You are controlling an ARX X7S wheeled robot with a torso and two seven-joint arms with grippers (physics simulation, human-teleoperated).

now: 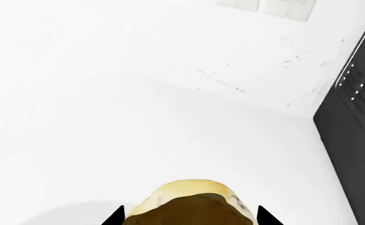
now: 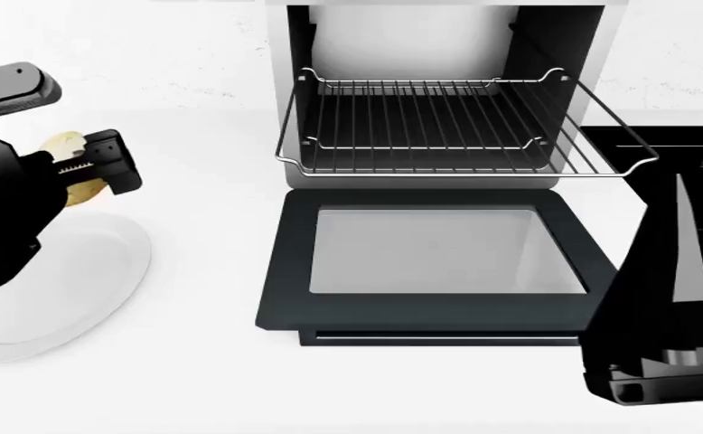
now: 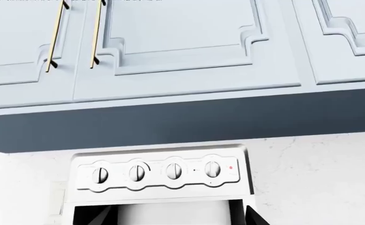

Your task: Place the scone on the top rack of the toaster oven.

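Observation:
My left gripper (image 2: 87, 170) is shut on the scone (image 2: 72, 145), a pale-yellow lump, and holds it in the air above the far edge of a round white plate (image 2: 51, 298). In the left wrist view the scone (image 1: 189, 199) fills the gap between the two black fingertips (image 1: 115, 217). To the right stands the toaster oven (image 2: 448, 27). Its black glass door (image 2: 430, 262) lies dropped flat on the counter, and the top rack (image 2: 448, 127), a silver wire grid, is slid out over it with nothing on it. My right gripper (image 2: 677, 208) is open near the oven's right side, pointing up.
A black stovetop (image 2: 689, 149) lies at the right behind my right arm. The right wrist view faces pale wall cabinets (image 3: 182, 42) and the toaster oven's white panel with knobs (image 3: 157, 172). The left wrist view shows a white wall, sockets (image 1: 267, 5) and a dark vented panel (image 1: 354, 140).

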